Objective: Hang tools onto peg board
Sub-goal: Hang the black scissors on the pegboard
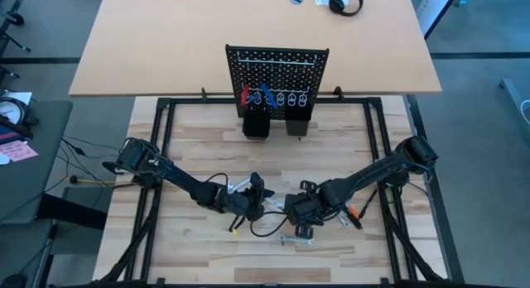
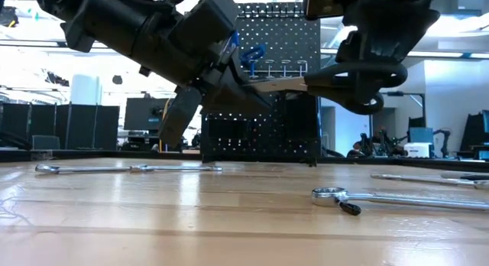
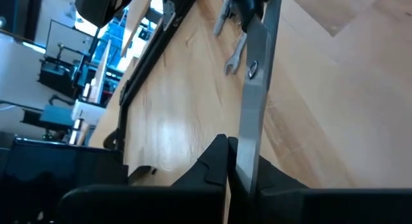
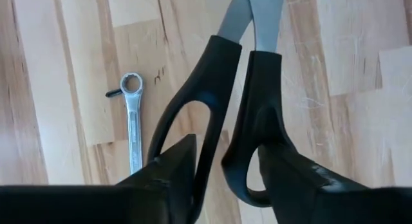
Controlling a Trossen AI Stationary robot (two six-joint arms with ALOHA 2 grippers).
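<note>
Black scissors (image 4: 251, 89) hang above the wooden surface (image 1: 190, 238), well in front of the peg board (image 1: 277, 77), between both arms. Left tool (image 3: 230, 161) is pressed together on the scissors' blades (image 3: 254, 102); right tool (image 4: 225, 166) stands spread around the black handles. Silver wrench (image 4: 132, 114) lies on the surface just beside the scissors.
</note>
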